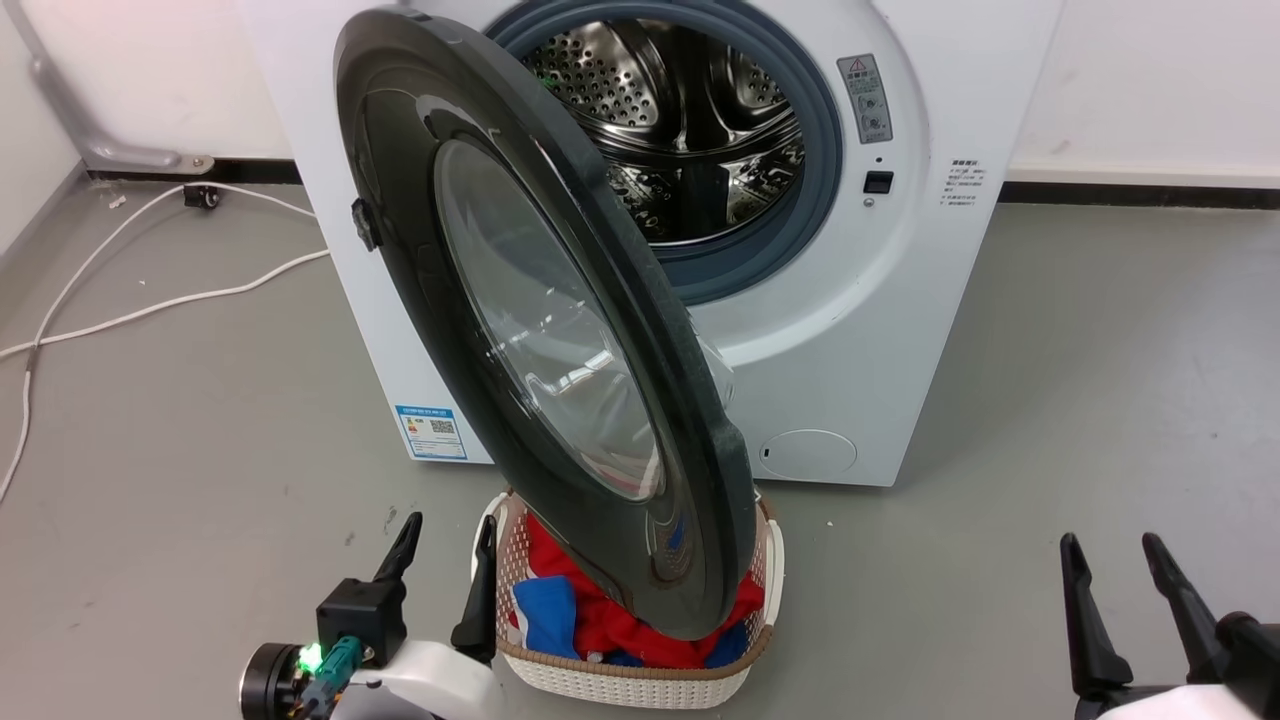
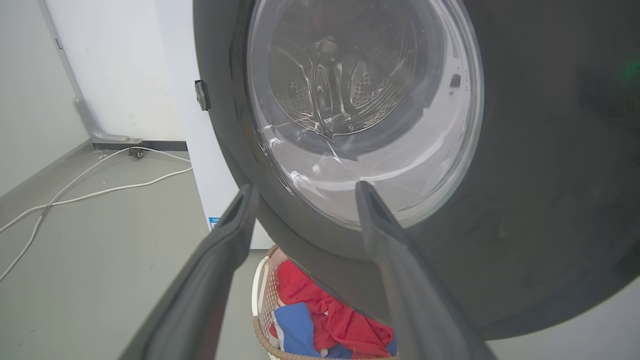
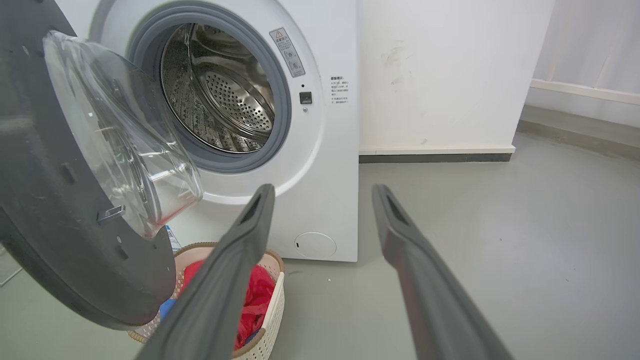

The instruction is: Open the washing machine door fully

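Observation:
The washing machine (image 1: 860,330) is a white front-loader with its steel drum (image 1: 690,110) exposed. The washing machine door (image 1: 545,330), a big glossy black disc with a clear bulging window, stands swung out about halfway, hinged on the left, its lower edge over the basket. My left gripper (image 1: 445,555) is open at the lower left, just left of the door's lower rim and not touching it; in the left wrist view the door (image 2: 525,200) looms close behind the left gripper (image 2: 302,192). My right gripper (image 1: 1110,560) is open at the lower right, far from the door; the right gripper (image 3: 322,192) holds nothing.
A white woven laundry basket (image 1: 640,685) with red and blue clothes sits on the floor under the door's lower edge, next to the left gripper. White cables (image 1: 130,310) run across the grey floor at the left. Bare floor lies to the machine's right.

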{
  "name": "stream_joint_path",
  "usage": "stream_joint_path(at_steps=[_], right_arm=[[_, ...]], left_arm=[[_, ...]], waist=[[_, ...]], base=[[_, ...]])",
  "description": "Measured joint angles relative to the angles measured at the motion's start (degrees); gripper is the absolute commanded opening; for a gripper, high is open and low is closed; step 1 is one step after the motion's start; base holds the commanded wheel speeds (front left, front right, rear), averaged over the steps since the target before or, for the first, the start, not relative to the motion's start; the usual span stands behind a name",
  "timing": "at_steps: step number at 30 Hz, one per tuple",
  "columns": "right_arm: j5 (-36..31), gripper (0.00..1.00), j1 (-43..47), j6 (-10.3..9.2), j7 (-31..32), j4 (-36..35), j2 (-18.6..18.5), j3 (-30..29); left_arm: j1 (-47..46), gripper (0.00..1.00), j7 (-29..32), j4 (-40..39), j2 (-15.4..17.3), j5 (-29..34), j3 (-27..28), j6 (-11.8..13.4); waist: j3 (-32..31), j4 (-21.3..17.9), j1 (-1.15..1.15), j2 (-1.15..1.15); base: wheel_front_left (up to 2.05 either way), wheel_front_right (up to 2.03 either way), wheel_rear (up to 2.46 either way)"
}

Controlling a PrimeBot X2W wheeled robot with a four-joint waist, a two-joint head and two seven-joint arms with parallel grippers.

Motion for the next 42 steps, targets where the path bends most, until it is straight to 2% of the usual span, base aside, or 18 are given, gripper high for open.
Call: stream_joint_path(at_steps=[26,27,29,36,42], right_arm=[[0.1,1.0,2.3,0.0,2.4,-2.3,1.1,1.5],[0.3,1.0,2.3,0.0,2.4,-2.3,1.1,1.5],[0.3,1.0,2.4,0.0,2.4,-2.3,1.1,1.5],[0.3,1.0,2.5,0.0,2.4,-2.4,1.2,1.5],[0.5,1.0,2.5,0.0,2.4,-2.6,1.2,1.4]], left_arm=[[2.0,1.0,2.0,-2.1,2.5,-0.3,-1.2,1.1],[2.0,0.6,2.1,-2.2,2.5,-0.5,-1.3,1.0],[2.0,0.0,2.2,-2.3,2.5,-0.9,-1.3,0.7],[1.8,0.0,2.2,-4.1,2.5,-1.7,-1.2,0.8],[-1.4,0.0,2.2,-9.9,2.6,-2.4,-0.1,1.7]], waist=[[-0.4,-0.3,0.0,0.0],[-0.4,-0.3,0.0,0.0],[-0.3,-0.2,0.0,0.0],[-0.4,-0.2,0.0,0.0],[-0.1,0.2,0.0,0.0]], base=[[0.0,0.0,0.0],[0.0,0.0,0.0],[0.0,0.0,0.0],[0.0,0.0,0.0],[0.0,0.0,0.0]])
